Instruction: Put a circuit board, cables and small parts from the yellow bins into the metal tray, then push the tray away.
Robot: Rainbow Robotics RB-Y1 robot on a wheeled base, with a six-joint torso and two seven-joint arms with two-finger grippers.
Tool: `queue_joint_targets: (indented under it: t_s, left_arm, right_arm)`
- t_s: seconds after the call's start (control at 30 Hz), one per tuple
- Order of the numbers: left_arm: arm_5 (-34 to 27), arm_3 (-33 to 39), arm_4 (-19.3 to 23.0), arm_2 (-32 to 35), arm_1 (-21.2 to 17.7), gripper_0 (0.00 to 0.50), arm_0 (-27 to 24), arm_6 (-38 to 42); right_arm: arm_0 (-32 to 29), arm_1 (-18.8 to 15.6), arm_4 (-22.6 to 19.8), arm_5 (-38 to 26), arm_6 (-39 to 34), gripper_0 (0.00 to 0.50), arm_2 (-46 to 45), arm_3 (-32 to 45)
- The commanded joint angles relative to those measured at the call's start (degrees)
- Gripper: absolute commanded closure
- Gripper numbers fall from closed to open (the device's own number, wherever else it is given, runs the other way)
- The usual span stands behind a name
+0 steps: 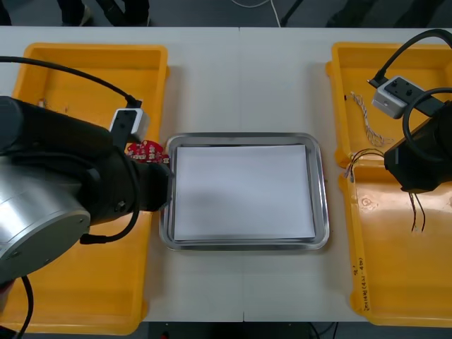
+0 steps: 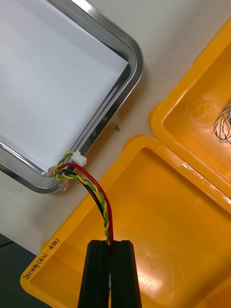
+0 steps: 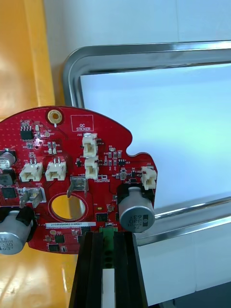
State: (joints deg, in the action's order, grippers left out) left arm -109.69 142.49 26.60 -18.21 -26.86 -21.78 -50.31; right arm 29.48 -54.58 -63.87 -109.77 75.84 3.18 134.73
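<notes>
- Table (image 1: 240, 78): light top, carrying four bins and one tray.
- Metal tray (image 1: 322, 192): sat at the table's middle, between the bins; shiny rim, white inside.
- Yellow bins (image 1: 92, 67): two along the table's left edge and two along its right edge, each pair set one behind the other.
- Circuit board (image 3: 72, 144): round, red, studded with white sockets and grey cylinders. It was held over the gap between the far left bin's inner wall and the tray's far left corner, with part of it over the tray's rim.
- Left gripper (image 3: 108, 237): at the tray's left edge, fingers clamped on a green connector (image 3: 109, 239) at the circuit board's edge.
- Red and yellow cable (image 2: 100, 195): twisted with black and green strands, hanging from the right gripper above the near right bin. Its white connector (image 2: 78, 157) lined up with a rounded corner of the tray; whether it touched or hung apart could not be told.
- Right gripper (image 2: 110, 244): above the near right bin by the table's right edge, fingers pinched tight on the red and yellow cable.
- Blue and white cable (image 1: 363, 116): twisted, lying in the far right bin near its inner wall.
</notes>
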Motion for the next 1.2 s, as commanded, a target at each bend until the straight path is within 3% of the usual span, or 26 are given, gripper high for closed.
queue_joint_targets:
  t_s: [0.03, 0.43, 1.2]
  left_arm:
    - [-0.3, -4.7, 0.9, -4.6, -2.2, 0.500, -7.1, 1.1]
    - [-0.3, -14.6, 6.1, -15.3, -2.4, 0.500, -17.9, 7.7]
    - [-0.3, -24.6, 5.3, -26.8, 1.0, 0.500, -18.2, 6.7]
  right_arm:
    - [1.8, 0.4, -0.2, -0.2, -0.5, 0.500, 0.7, 1.4]
    - [1.8, 0.4, -0.1, -0.2, -0.3, 0.500, 0.7, 1.4]
    - [1.7, 0.4, -0.4, -0.2, -0.6, 0.500, 0.7, 1.4]
